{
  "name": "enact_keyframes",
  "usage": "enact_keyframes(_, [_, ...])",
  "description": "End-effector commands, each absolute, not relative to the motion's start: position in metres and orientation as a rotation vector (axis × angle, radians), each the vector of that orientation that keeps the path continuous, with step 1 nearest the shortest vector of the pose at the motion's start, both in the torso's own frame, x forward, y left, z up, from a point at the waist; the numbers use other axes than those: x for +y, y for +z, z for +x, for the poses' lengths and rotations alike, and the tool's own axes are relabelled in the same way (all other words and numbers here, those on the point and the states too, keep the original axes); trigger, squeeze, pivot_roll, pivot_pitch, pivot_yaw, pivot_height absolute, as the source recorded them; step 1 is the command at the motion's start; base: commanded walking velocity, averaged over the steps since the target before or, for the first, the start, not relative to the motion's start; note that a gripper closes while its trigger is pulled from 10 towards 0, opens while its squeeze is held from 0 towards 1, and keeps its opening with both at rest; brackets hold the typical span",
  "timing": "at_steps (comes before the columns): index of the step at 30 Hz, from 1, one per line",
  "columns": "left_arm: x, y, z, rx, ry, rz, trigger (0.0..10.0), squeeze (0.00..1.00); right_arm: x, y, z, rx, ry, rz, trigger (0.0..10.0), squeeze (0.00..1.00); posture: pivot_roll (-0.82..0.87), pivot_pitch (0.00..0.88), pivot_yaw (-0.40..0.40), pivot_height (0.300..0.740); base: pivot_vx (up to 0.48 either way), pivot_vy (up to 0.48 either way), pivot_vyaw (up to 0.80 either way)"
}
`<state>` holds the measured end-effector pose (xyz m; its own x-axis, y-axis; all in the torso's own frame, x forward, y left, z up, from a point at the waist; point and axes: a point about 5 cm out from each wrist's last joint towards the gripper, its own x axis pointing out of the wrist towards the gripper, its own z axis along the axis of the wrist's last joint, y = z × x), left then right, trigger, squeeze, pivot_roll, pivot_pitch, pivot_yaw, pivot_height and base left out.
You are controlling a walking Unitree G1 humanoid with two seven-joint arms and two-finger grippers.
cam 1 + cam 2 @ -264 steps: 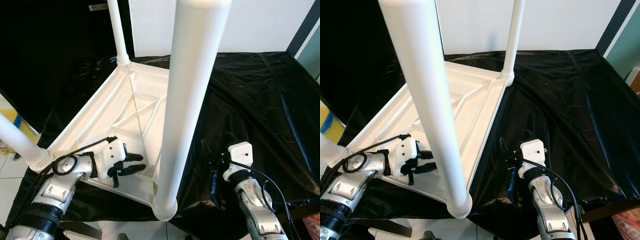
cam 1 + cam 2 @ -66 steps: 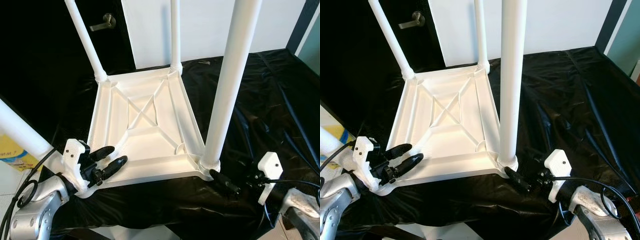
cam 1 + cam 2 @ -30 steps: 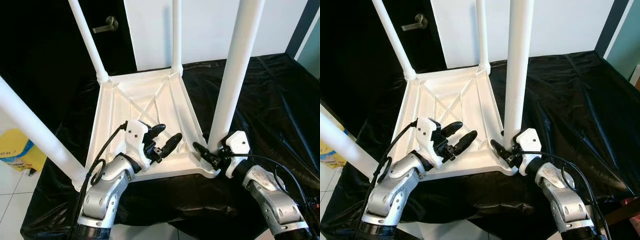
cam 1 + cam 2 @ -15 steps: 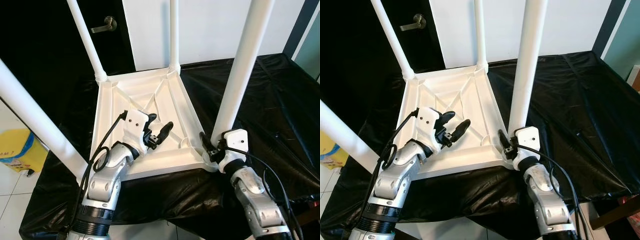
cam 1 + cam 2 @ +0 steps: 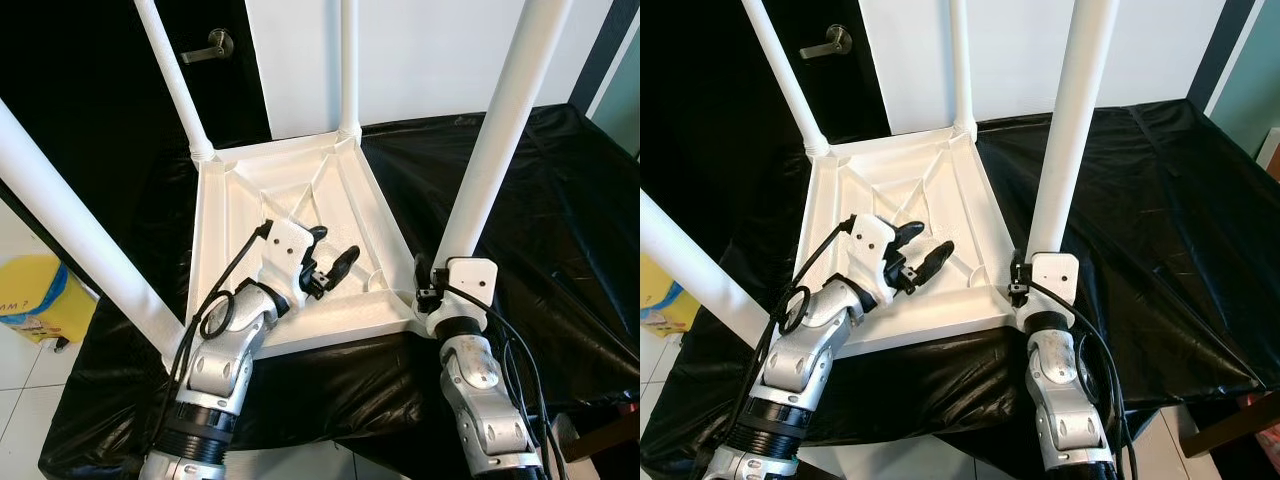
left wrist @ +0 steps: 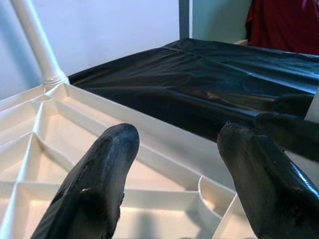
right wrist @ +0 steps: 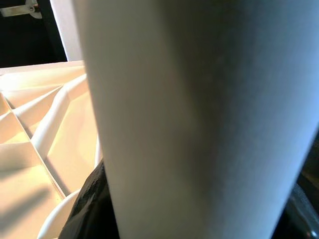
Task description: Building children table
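A white children's table [image 5: 228, 215] lies upside down on a black-covered surface, its ribbed underside facing up. Several white legs stand up from its corners. My left gripper [image 5: 335, 243] hovers open just above the middle of the underside, with nothing between its fingers [image 6: 99, 174]. My right gripper [image 5: 428, 290] is at the base of the near right leg [image 5: 495, 150]. In the right wrist view that leg [image 7: 199, 124] sits between the black fingers [image 7: 87, 209], which press on both sides of it.
Black sheeting [image 5: 560, 200] covers the surface to the right and front of the table. A dark door with a handle [image 5: 212, 43] and a white wall stand behind. A yellow object [image 5: 35, 290] lies on the floor at the left.
My right gripper has swung from pointing sideways at the leg's base to standing right against it, fingers around it. My left gripper shifted slightly farther over the underside, still open.
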<state>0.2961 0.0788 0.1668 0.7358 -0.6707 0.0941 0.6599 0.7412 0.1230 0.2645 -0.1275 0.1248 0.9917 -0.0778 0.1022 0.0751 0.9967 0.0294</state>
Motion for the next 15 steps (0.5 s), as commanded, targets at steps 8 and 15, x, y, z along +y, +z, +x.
enact_keyframes(8, [0.082, 0.165, 0.306, -0.139, -0.649, 0.095, 10.0, 0.00, -0.125, 0.119, 0.259, -0.081, -0.079, 0.015, 10.0, 1.00, -0.20, 0.057, 0.086, 0.740, 0.000, 0.000, 0.00])
enact_keyframes(15, [0.084, 0.163, 0.306, -0.145, -0.648, 0.094, 10.0, 0.00, -0.133, 0.126, 0.257, -0.124, -0.028, 0.029, 10.0, 1.00, -0.21, 0.053, 0.069, 0.740, 0.000, 0.000, 0.00])
